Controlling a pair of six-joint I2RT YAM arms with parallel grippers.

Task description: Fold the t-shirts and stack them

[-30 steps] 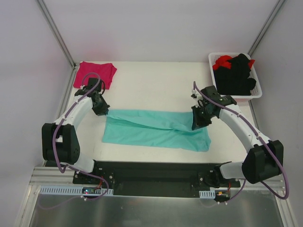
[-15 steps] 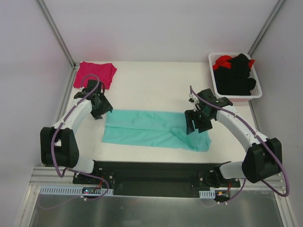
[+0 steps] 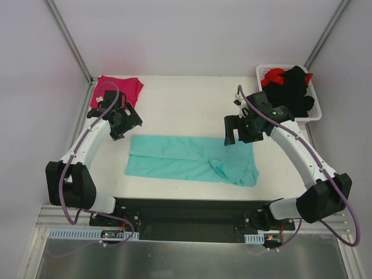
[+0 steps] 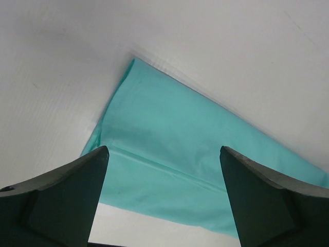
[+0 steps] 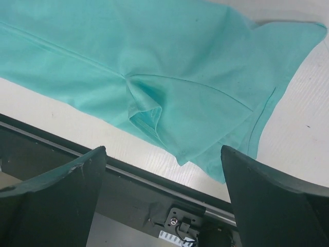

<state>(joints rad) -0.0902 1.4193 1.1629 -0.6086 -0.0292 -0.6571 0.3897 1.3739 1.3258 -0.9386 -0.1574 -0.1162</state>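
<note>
The teal shirt (image 3: 186, 160) lies flat on the table (image 3: 186, 104) as a long band, and its long axis runs straight from one gripper to the other. Its left end sits just below the left gripper (image 3: 124, 121), a little to that gripper's near and inner side. Its right end lies directly beneath the right gripper (image 3: 235, 131). Each arm is therefore nearest its own end of the cloth, and neither has to reach across.

The folded pink shirt (image 3: 119, 89) lies just beyond the left gripper on its far side. The basket (image 3: 290, 120) of black and red clothes stands past the right gripper, to its outer side.

Both grippers stand wide open, with nothing between the fingers and no cloth held. The wrist views show them hanging above the shirt, probably clear of it, though height is hard to judge.

Under the right gripper, toward its near side, a small pucker (image 5: 141, 98) bunches the cloth close to the hem. I judge that the coming fold goes across the long axis, and that the pucker wants smoothing first.
</note>
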